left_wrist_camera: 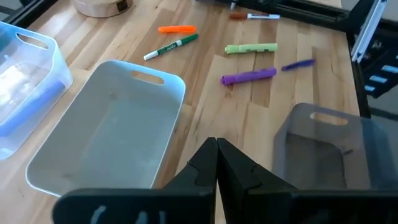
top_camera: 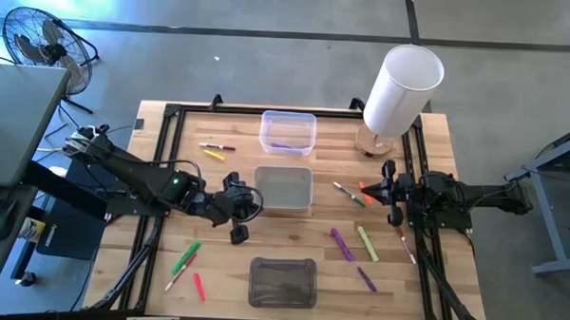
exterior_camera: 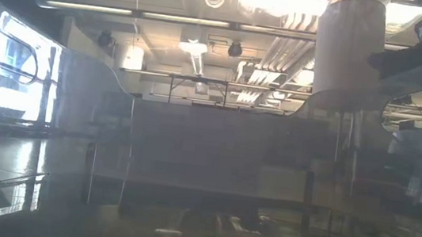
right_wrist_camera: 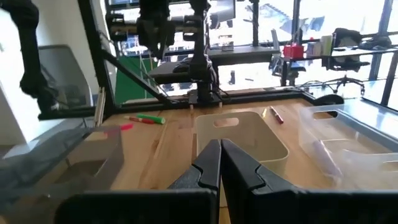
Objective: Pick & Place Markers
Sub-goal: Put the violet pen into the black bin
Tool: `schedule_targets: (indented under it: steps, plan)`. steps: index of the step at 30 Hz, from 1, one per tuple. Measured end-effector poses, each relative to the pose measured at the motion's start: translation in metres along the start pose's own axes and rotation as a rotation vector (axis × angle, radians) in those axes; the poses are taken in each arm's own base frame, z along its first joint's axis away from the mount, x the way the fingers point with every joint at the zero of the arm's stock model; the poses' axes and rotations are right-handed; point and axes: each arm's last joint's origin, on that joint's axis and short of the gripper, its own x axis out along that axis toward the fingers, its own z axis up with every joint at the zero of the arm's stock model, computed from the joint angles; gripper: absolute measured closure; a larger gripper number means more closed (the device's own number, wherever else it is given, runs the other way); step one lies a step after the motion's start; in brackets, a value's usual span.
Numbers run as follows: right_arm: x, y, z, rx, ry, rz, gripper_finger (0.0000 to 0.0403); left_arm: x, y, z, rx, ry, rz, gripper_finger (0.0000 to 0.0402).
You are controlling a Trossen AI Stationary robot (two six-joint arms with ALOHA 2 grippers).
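Three bins — far clear one w/ purple marker.

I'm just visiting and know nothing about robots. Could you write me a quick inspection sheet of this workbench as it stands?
Surface: wooden table, black frame rails.
Job's things: markers scattered both sides; purple marker and green marker lie on the right, pink marker on the left.
Clutter: three bins in a row; clear bin holds one purple marker; white cylinder.
Grippers: left gripper shut, empty; right gripper shut, empty.
Cables: black ones along the side rails.
Surroundings: floor fan, concrete floor.
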Motion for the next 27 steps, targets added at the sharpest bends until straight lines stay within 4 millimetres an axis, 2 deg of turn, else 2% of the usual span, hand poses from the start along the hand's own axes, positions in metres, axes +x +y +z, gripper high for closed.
schedule_targets:
  steps: [3,9,14,18,21,27]
  plan:
    - [0.000,0.001,0.002,0.010,-0.001,-0.024,0.0403,0.004,0.005,-0.014,0.019,0.036,0.015,0.0401]
    - [0.002,0.005,0.022,0.012,-0.002,-0.077,0.0403,0.000,0.024,-0.045,-0.005,0.032,-0.031,0.0401]
    - [0.015,0.013,0.049,0.013,0.063,-0.133,0.0403,-0.013,0.041,-0.064,-0.020,-0.007,-0.060,0.0401]
    - [0.038,0.023,0.073,0.002,0.181,-0.176,0.0402,-0.029,0.056,-0.075,-0.012,-0.046,-0.083,0.0401]
    - [0.062,0.033,0.092,0.061,0.287,-0.226,0.0402,-0.040,0.067,-0.084,-0.001,-0.080,-0.099,0.0401]
    - [0.114,0.054,0.114,0.197,0.566,-0.353,0.0402,-0.058,0.086,-0.100,0.010,-0.137,-0.131,0.0401]
